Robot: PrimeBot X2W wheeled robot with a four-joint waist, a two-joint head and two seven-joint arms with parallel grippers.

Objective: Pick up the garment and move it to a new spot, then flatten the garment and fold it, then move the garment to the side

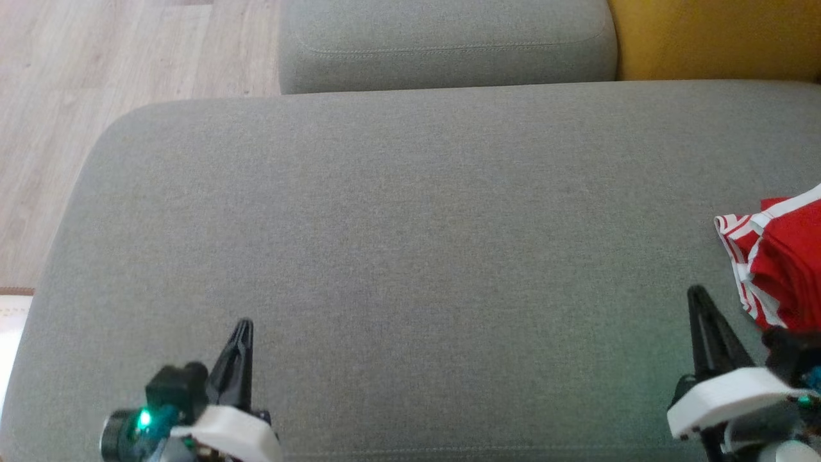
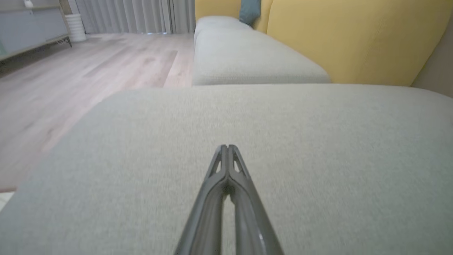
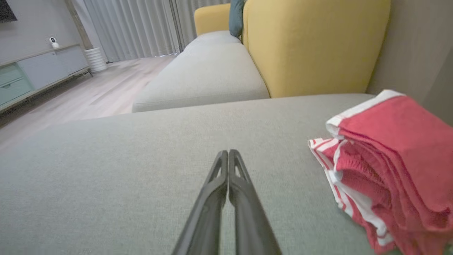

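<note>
Left hand (image 1: 242, 326): clenched, its two dark fingers (image 2: 236, 166) pressed together along their tips, grasping nothing. It lies low over the near left part of the grey seat (image 1: 410, 224), pointing toward the far edge.

Right hand (image 1: 696, 294): likewise clenched and holding nothing, fingers (image 3: 238, 166) meeting at the tips, low over the near right part of the same seat. In the right wrist view the tips stand clear of the cloth.

Garment (image 1: 784, 260): red with white stripes and a white band, folded into a thick, slightly uneven stack. It rests on the seat at its right edge, just beside the right hand on that hand's right; the fingers do not touch it. In the head view the picture's right border cuts off part of it.

Surroundings: a second seat (image 1: 442, 38) of the same grey fabric adjoins the far edge. A yellow backrest (image 3: 311, 46) rises behind it, with a teal pillow (image 3: 235, 16) against its far end. Pale wood floor (image 1: 96, 64) lies to the left. Grey curtains (image 3: 134, 28) and a low cabinet (image 3: 35, 71) close the background.
</note>
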